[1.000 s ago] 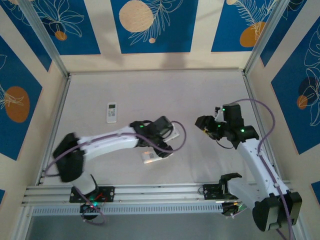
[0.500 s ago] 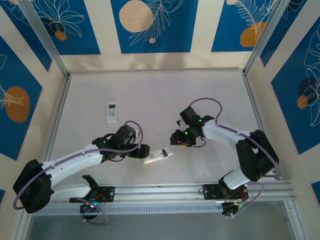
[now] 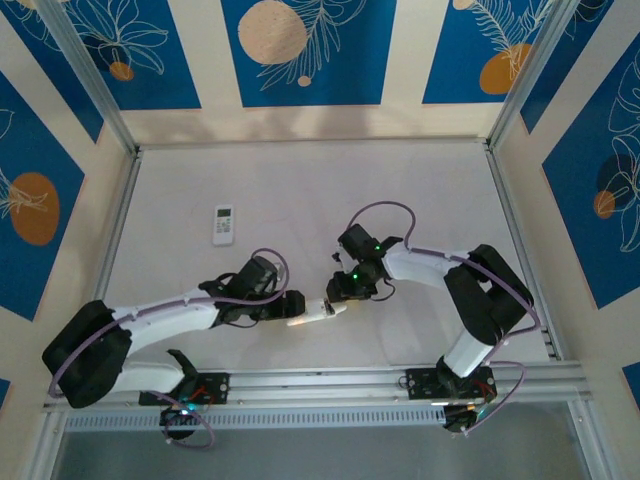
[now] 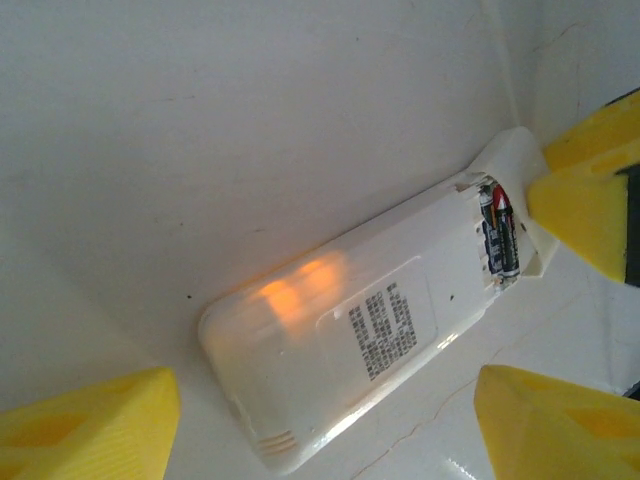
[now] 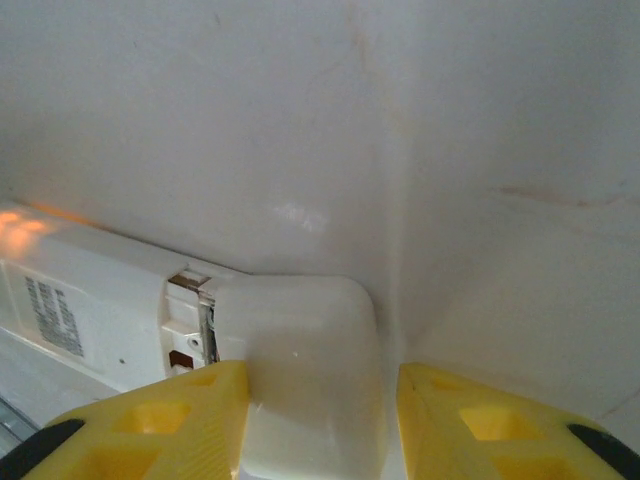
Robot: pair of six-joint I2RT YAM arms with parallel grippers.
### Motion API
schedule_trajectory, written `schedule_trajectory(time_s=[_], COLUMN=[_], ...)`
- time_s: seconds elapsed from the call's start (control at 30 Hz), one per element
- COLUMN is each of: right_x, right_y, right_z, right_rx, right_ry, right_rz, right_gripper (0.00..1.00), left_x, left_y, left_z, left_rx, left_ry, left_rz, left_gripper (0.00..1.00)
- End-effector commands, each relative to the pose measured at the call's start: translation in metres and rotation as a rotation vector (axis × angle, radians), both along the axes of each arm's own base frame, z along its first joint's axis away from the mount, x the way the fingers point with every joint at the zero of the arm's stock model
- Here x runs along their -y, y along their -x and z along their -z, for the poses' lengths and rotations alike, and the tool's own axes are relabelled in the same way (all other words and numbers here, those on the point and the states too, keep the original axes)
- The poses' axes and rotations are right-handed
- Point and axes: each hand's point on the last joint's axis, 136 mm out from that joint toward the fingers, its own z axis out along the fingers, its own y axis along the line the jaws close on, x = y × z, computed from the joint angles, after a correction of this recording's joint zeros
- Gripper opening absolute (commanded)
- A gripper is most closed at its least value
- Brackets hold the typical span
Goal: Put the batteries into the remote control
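A white remote control (image 4: 340, 330) lies face down on the table, also visible from above (image 3: 316, 314). At its far end the compartment is partly uncovered, and two dark batteries (image 4: 498, 237) lie inside. My left gripper (image 4: 320, 392) (image 3: 288, 306) is open, its yellow fingers (image 4: 90, 425) straddling the remote's near end. My right gripper (image 5: 320, 385) (image 3: 338, 292) is open around the white battery cover (image 5: 300, 370) at the compartment end. Its left finger (image 5: 170, 420) touches the cover, and a small gap shows beside the other.
A second small white remote (image 3: 223, 224) lies further back on the left. The table (image 3: 300, 200) is walled by blue-patterned panels and has a metal rail (image 3: 320, 380) along the near edge.
My right arm has swung in from the right and come down at the remote's cover end. My left arm has drawn back and now straddles the remote's other end.
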Motion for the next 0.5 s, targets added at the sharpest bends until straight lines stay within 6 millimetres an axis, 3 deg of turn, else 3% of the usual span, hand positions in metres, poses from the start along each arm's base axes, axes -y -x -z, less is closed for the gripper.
schedule_trajectory(time_s=[0.0, 0.17, 0.47], right_x=[0.009, 0.016, 0.006], right_y=[0.014, 0.023, 0.042], right_z=[0.010, 0.015, 0.007], right_rx=[-0.038, -0.094, -0.159], right_ry=[0.062, 0.107, 0.096], right_rz=[0.023, 0.113, 0.183], right_gripper=[0.44, 0.42, 0.41], left_x=[0.008, 0.013, 0.024], left_y=[0.002, 0.008, 0.014], left_z=[0.003, 0.013, 0.028], left_rx=[-0.037, -0.065, -0.103], left_ry=[0.043, 0.050, 0.090], left_rz=[-0.004, -0.008, -0.039], left_gripper=[0.73, 0.65, 0.53])
